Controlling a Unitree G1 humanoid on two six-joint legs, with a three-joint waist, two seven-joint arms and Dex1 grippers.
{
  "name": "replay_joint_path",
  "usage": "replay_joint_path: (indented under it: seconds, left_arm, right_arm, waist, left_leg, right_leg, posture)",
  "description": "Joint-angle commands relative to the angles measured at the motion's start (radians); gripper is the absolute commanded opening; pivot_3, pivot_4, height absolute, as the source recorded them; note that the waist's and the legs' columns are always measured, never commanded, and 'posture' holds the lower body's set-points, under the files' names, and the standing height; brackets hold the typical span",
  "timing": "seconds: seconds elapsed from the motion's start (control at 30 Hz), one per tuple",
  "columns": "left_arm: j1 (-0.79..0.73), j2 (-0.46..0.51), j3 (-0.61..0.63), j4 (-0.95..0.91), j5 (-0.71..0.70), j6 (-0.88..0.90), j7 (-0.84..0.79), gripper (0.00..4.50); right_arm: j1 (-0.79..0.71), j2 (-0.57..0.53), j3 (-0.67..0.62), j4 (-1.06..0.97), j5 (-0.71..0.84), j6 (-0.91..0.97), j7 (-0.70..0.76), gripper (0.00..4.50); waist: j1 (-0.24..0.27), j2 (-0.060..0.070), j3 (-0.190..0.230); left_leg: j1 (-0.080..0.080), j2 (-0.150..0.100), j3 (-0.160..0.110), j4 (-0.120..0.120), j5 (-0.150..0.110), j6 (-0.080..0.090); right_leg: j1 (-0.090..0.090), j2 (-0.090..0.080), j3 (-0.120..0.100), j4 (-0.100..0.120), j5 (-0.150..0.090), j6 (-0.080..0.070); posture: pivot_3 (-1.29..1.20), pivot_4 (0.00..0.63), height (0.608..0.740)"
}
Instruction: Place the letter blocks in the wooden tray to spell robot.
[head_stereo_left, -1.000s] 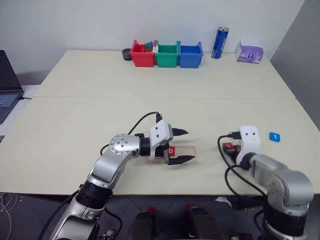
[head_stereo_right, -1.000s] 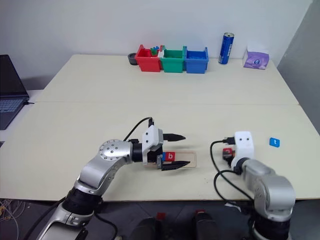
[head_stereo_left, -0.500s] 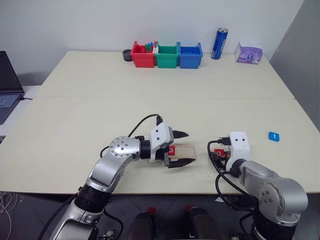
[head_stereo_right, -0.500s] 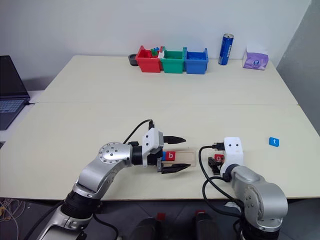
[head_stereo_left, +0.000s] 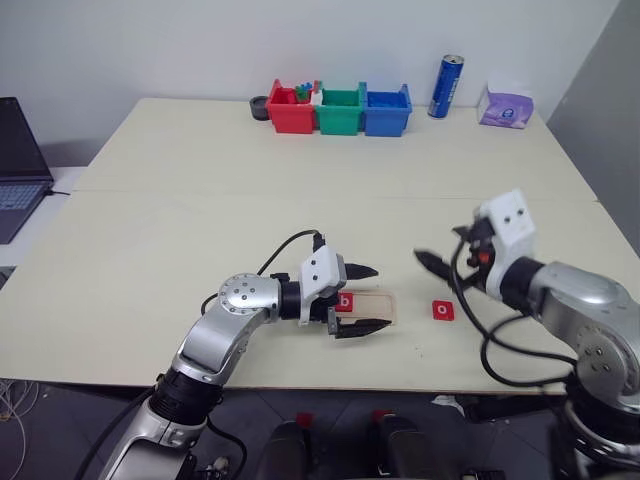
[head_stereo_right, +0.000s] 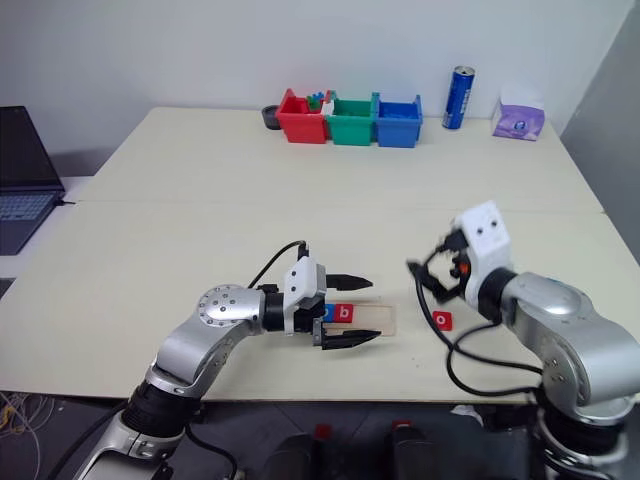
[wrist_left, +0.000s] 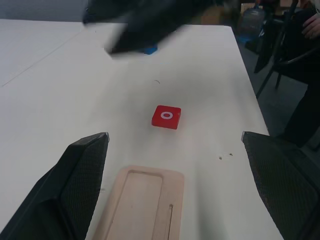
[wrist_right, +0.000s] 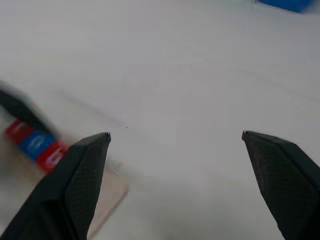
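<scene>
Laptop (head_stereo_left: 18, 165) sits at the far left edge, off the work area. Left gripper (head_stereo_left: 358, 298) hovers low over the wooden tray (wrist_left: 141, 202), fingers spread wide to either side of it and grasping nothing. The tray lies near the front edge of the table (head_stereo_left: 200, 200). In the tray sit a red "b" block (head_stereo_right: 343, 313) and a blue tile (head_stereo_right: 326, 312) just beside it on its left; the right wrist view shows a red-blue-red run of tiles (wrist_right: 35, 144) there, so three blocks seem seated, letters on two of them unreadable. The tray's right end is bare wood in the left wrist view, so there is room for more. Just right of the tray, apart from it, a red "o" block (head_stereo_left: 442, 310) lies flat on the table, touched by nothing. Right gripper (head_stereo_left: 450, 268) is raised above and slightly beyond that block, fingers fully parted, empty. The blue "t" block cannot be picked out in the head views; a blue patch at the edge of the right wrist view may be it, but I cannot tell. Along the back edge: red, green and blue bins (head_stereo_left: 337, 108), a blue can (head_stereo_left: 446, 86), a tissue pack (head_stereo_left: 506, 104). Judgement: task roughly past halfway; "o" and "t" remain to be seated, in that order, at the open right end.
</scene>
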Motion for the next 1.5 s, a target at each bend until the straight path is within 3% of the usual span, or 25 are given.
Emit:
replay_joint_path:
  seconds: [0.03, 0.1, 0.3, 0.9, 1.0, 1.23, 1.4, 1.5]
  left_arm:
    - [-0.021, -0.010, 0.002, 0.000, -0.021, -0.031, -0.021, 4.50]
    - [-0.025, -0.012, 0.004, 0.006, -0.020, -0.035, -0.026, 4.50]
    - [-0.022, 0.005, 0.003, 0.000, -0.011, -0.052, -0.043, 4.50]
    - [-0.033, 0.044, -0.006, 0.005, -0.006, -0.131, -0.120, 4.50]
    - [-0.037, 0.044, -0.003, 0.008, -0.008, -0.133, -0.123, 4.50]
    - [-0.045, 0.046, -0.001, 0.022, -0.007, -0.144, -0.128, 4.50]
    - [-0.052, 0.059, 0.021, 0.031, -0.016, -0.160, -0.135, 4.50]
    - [-0.039, 0.117, 0.079, 0.046, -0.039, -0.174, -0.160, 4.50]
  right_arm:
    - [0.090, -0.105, 0.067, 0.166, -0.062, -0.409, 0.243, 4.47]
    - [0.113, -0.147, 0.086, 0.284, -0.088, -0.567, 0.325, 4.47]
    - [0.023, -0.173, 0.120, 0.550, -0.134, -0.787, 0.425, 4.47]
    - [-0.086, -0.174, 0.247, 0.800, -0.231, -0.897, 0.527, 4.47]
    - [-0.085, -0.173, 0.245, 0.806, -0.231, -0.894, 0.527, 3.89]
    - [-0.082, -0.178, 0.238, 0.802, -0.232, -0.895, 0.525, 1.44]
    - [-0.093, -0.179, 0.231, 0.704, -0.199, -0.839, 0.527, 1.45]
    - [-0.138, -0.125, 0.248, 0.577, -0.155, -0.729, 0.492, 1.45]
  waist:
    - [-0.006, 0.000, 0.000]
    - [-0.013, -0.001, 0.001]
    - [-0.013, -0.002, 0.001]
    - [-0.008, -0.002, 0.001]
    - [-0.008, -0.002, 0.001]
    - [-0.008, -0.002, 0.001]
    - [-0.008, -0.002, 0.001]
    - [-0.014, -0.002, 0.001]
  left_leg:
    - [0.000, 0.000, 0.002, 0.000, 0.000, 0.001]
    - [0.000, -0.001, 0.003, 0.001, -0.001, 0.001]
    - [0.005, 0.000, 0.004, 0.001, -0.001, 0.001]
    - [0.005, 0.000, 0.003, 0.002, -0.001, 0.001]
    - [0.006, 0.000, 0.003, 0.002, -0.001, 0.001]
    - [0.006, 0.000, 0.003, 0.002, -0.001, 0.001]
    - [0.006, 0.000, 0.003, 0.002, -0.001, 0.001]
    - [0.006, 0.001, 0.002, 0.002, -0.001, 0.001]
  right_leg:
    - [-0.001, -0.001, 0.000, 0.000, 0.000, 0.000]
    - [-0.001, -0.002, 0.002, 0.000, 0.001, 0.000]
    - [0.000, 0.000, 0.003, 0.004, 0.001, 0.002]
    - [0.001, 0.000, 0.003, 0.005, 0.004, -0.003]
    - [0.001, 0.000, 0.003, 0.005, 0.004, -0.003]
    - [0.002, 0.000, 0.003, 0.005, 0.004, -0.003]
    - [0.002, 0.000, 0.003, 0.005, 0.004, -0.003]
    - [0.002, 0.000, 0.003, 0.005, 0.004, -0.003]
  posture:
    - [0.00, 0.150, 0.740]
    - [0.00, 0.150, 0.740]
    - [0.00, 0.150, 0.740]
    - [0.00, 0.150, 0.740]
    - [0.00, 0.150, 0.740]
    - [0.00, 0.150, 0.740]
    - [0.00, 0.150, 0.740]
    - [0.00, 0.150, 0.740]
